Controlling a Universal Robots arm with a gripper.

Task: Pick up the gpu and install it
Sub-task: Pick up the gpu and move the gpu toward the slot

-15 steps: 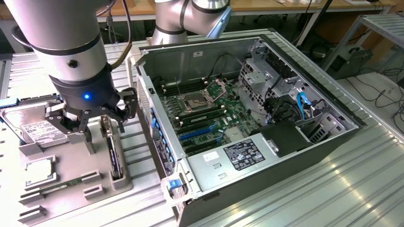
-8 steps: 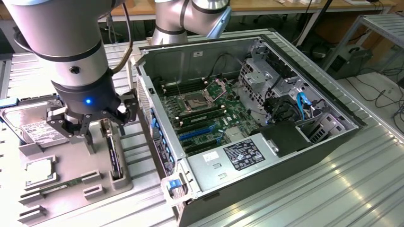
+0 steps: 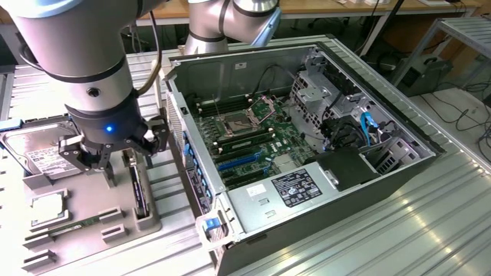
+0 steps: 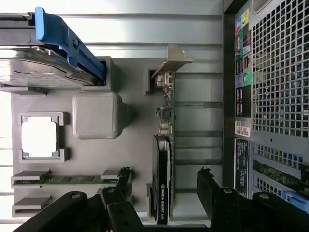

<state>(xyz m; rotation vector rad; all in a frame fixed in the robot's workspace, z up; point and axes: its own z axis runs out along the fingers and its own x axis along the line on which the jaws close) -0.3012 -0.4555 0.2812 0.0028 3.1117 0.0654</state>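
The gpu point(image 4: 164, 145) is a dark card standing on its edge in a slot of the grey holder tray point(image 4: 130, 159), with its pale metal bracket point(image 4: 171, 60) at one end. In the exterior view the gpu point(image 3: 139, 190) sits on the tray at the left, beside the computer case. My gripper point(image 4: 164, 186) hangs just above the card and is open. One finger point(image 4: 123, 181) is on each side of the card, apart from it. In the exterior view the gripper point(image 3: 119, 156) hovers over the card's far end.
The open computer case point(image 3: 307, 144) lies at the exterior view's right, with blue expansion slots point(image 3: 238, 162) on its motherboard. On the tray point(image 3: 92, 233) also rest a hard drive point(image 3: 38, 152), a processor point(image 3: 48, 208) and a green memory stick point(image 3: 73, 224). The case's rear grille point(image 4: 280, 72) is close to the card.
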